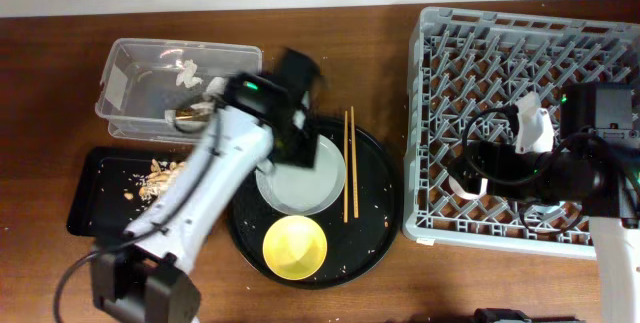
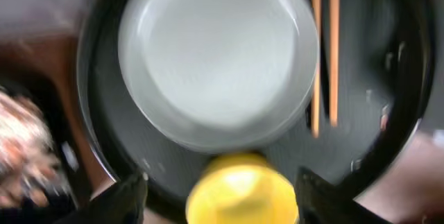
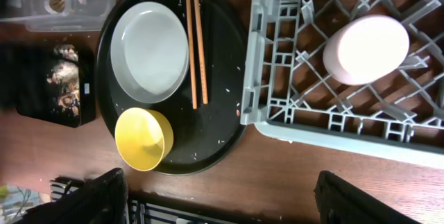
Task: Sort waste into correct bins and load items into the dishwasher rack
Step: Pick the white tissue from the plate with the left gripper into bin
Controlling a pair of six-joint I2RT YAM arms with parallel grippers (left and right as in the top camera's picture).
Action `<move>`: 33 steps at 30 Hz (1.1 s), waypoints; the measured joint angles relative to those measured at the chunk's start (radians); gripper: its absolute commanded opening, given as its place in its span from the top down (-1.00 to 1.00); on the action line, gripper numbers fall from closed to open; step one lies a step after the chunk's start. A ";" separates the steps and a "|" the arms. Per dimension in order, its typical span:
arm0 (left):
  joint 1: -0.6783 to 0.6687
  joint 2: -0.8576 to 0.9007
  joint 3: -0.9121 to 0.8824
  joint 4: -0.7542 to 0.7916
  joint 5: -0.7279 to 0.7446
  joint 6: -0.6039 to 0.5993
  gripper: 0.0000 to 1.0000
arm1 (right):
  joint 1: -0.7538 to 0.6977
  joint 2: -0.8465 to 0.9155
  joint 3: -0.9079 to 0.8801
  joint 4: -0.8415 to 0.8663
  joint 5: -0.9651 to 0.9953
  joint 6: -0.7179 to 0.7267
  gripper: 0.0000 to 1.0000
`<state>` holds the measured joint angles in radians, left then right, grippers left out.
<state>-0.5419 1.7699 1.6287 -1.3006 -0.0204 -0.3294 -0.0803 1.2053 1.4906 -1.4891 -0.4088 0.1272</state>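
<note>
The white plate (image 1: 305,178) (image 2: 215,57), the yellow bowl (image 1: 295,246) (image 3: 142,139) and the chopsticks (image 1: 349,163) (image 3: 195,40) lie on the round black tray (image 1: 375,203). My left gripper (image 1: 288,141) (image 2: 222,196) is open and empty above the plate; its view is blurred. My right gripper (image 1: 478,171) (image 3: 215,196) is open and empty over the grey rack (image 1: 520,53). A pink cup (image 3: 365,48) stands in the rack. The napkin (image 1: 188,71) and a brown-gold wrapper (image 1: 192,115) lie in the clear tub (image 1: 130,63). Food scraps (image 1: 160,175) lie in the shallow black tray (image 1: 95,203). The blue cup shows partly in the rack, under my right arm.
The rack fills the right side of the table. The tub and the shallow tray stand at the left, the round tray in the middle. My left arm crosses over the shallow tray and the tub's corner.
</note>
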 measured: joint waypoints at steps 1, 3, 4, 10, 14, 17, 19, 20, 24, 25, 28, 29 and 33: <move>-0.054 0.000 -0.029 -0.016 -0.026 -0.043 -0.36 | 0.000 0.000 0.000 0.000 0.000 0.000 -0.77; -0.145 0.000 -0.086 -0.023 -0.056 -0.116 -0.38 | 0.000 0.000 0.000 0.000 0.000 0.000 -0.77; -0.191 -0.001 -0.117 -0.020 -0.069 -0.158 -0.38 | 0.000 0.000 0.000 0.000 0.000 0.000 -0.76; -0.207 -0.079 -0.187 -0.048 -0.140 -0.258 -0.50 | 0.001 -0.001 -0.036 0.022 -0.002 0.000 -0.75; -0.059 -0.368 -0.185 -0.078 -0.152 -0.239 -0.99 | 0.050 0.002 -0.117 0.064 -0.003 0.001 -0.97; -0.035 -0.553 -0.183 -0.104 -0.144 -0.181 -0.99 | 0.062 0.008 -0.130 0.056 0.000 -0.003 -0.97; -0.035 -0.651 -0.183 -0.103 -0.144 -0.142 -0.99 | 0.062 0.008 -0.132 0.074 0.000 -0.003 -0.97; -0.035 -0.692 -0.183 -0.103 -0.145 -0.132 -0.99 | 0.062 0.009 -0.132 0.080 0.000 -0.003 -0.97; -0.035 -0.829 -0.183 -0.098 -0.147 -0.111 -0.99 | 0.062 0.009 -0.133 0.080 0.000 -0.003 -0.97; -0.035 -0.858 -0.183 -0.098 -0.149 -0.108 -0.99 | 0.062 0.009 -0.133 0.080 0.000 -0.003 -0.97; -0.035 -0.909 -0.183 -0.098 -0.149 -0.104 -0.99 | 0.062 0.009 -0.133 0.080 0.000 -0.003 -0.97; -0.035 -0.916 -0.183 -0.101 -0.149 -0.104 -0.99 | 0.062 0.009 -0.133 0.080 0.000 -0.003 -0.97; -0.030 -0.923 -0.192 -0.084 -0.206 -0.090 -0.99 | 0.062 0.009 -0.134 0.080 0.000 -0.003 -0.97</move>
<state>-0.5716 0.8471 1.4364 -1.3849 -0.2268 -0.4191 -0.0185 1.2144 1.3571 -1.4094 -0.4091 0.1238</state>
